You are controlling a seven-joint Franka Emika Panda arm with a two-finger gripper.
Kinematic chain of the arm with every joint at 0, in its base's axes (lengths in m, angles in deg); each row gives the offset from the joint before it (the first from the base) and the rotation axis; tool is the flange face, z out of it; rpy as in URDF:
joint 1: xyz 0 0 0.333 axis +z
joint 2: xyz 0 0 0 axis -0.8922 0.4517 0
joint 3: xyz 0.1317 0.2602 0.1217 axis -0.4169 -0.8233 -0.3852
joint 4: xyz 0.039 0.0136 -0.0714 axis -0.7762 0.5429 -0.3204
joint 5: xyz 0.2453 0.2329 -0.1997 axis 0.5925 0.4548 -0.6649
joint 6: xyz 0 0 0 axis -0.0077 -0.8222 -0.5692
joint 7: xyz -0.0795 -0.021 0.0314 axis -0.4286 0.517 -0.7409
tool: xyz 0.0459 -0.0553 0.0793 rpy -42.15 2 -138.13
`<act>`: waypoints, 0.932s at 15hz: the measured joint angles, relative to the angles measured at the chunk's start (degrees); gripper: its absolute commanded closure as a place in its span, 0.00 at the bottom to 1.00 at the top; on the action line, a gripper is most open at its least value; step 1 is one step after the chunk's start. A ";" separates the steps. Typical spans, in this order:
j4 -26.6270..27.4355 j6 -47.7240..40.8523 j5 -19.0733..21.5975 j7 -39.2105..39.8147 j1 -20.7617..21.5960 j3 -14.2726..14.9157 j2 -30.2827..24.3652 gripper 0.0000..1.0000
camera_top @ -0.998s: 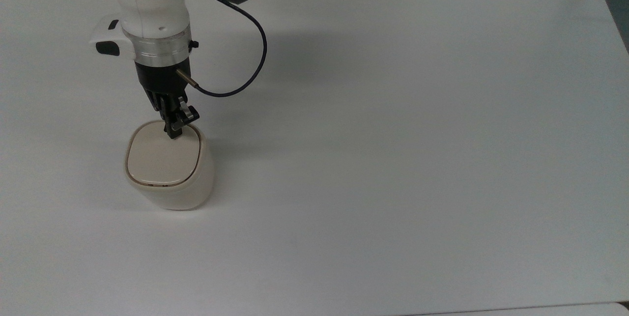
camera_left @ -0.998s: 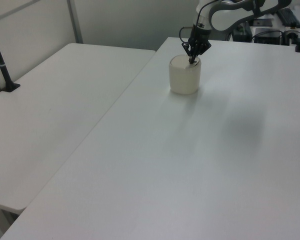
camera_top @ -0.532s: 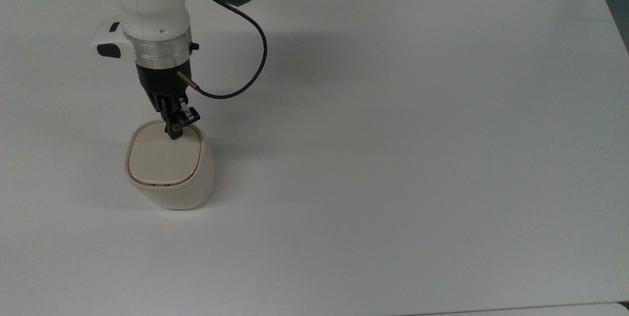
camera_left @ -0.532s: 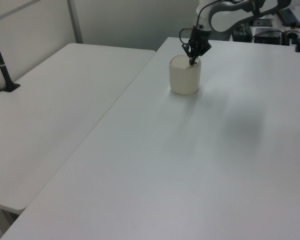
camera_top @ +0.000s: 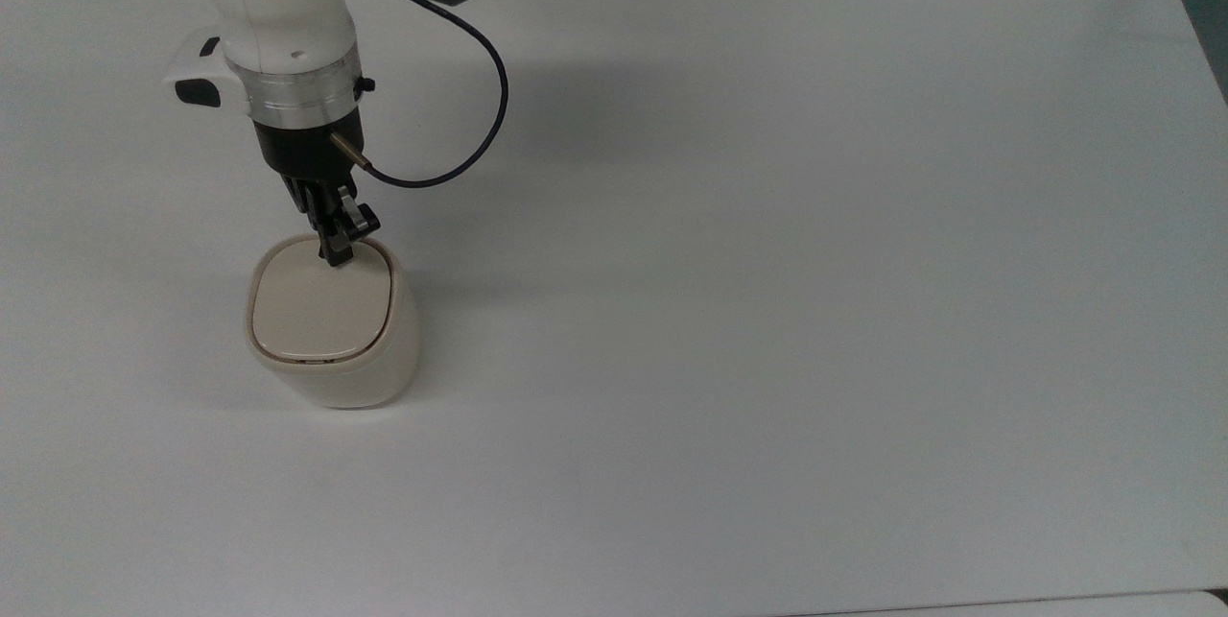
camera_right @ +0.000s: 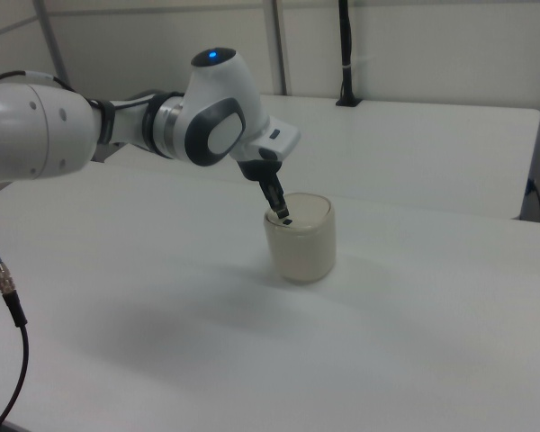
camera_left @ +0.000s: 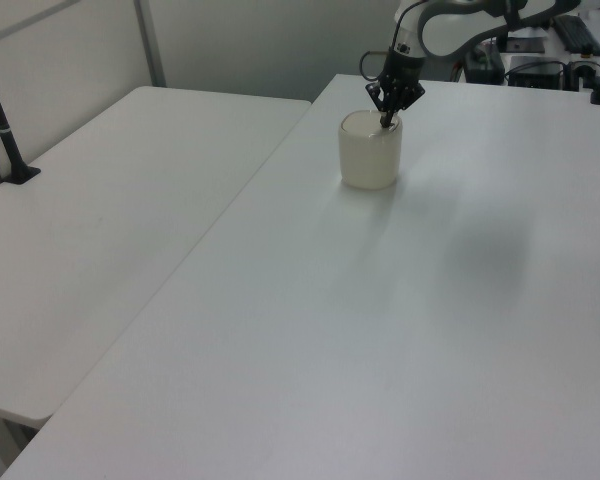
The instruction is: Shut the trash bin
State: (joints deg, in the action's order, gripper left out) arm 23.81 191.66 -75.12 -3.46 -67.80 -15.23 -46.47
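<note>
The bin (camera_top: 331, 329) stands on the white table (camera_top: 767, 262), toward the top view's left, its lid (camera_top: 321, 300) lying flat in the rim. The gripper (camera_top: 335, 253) sits at the lid's rear edge (the side nearest the arm), its 2 fingers clenched together around nothing, tips at or just above the surface. The lid looks down already, so the step in hand seems to be seating it. Done well, that means pressing straight down, gently, without tipping the bin, then lifting vertically so the lid isn't dragged.

White table (camera_top: 767, 262), second table (camera_left: 100, 220) beside it
</note>
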 measured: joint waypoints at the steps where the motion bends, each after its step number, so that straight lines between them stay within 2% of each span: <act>1: -0.45 -1.52 0.06 0.00 -0.16 0.00 -0.65 1.00; 3: -1.17 -5.03 0.44 0.00 -0.27 -0.10 -3.02 1.00; 4: -1.50 -7.94 1.13 0.00 -0.27 -0.45 -5.42 0.94; 6: -1.71 -12.32 1.67 0.01 -0.19 -0.98 -8.73 0.65; 8: -1.77 -16.93 1.75 0.15 0.00 -1.51 -12.04 0.16; 9: -1.76 -19.28 1.76 0.34 0.09 -1.98 -13.60 0.00; 14: -1.59 -29.00 1.81 1.67 0.43 -4.49 -18.62 0.00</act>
State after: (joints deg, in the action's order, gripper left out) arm 22.22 162.66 -73.31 -1.80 -67.36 -19.72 -65.08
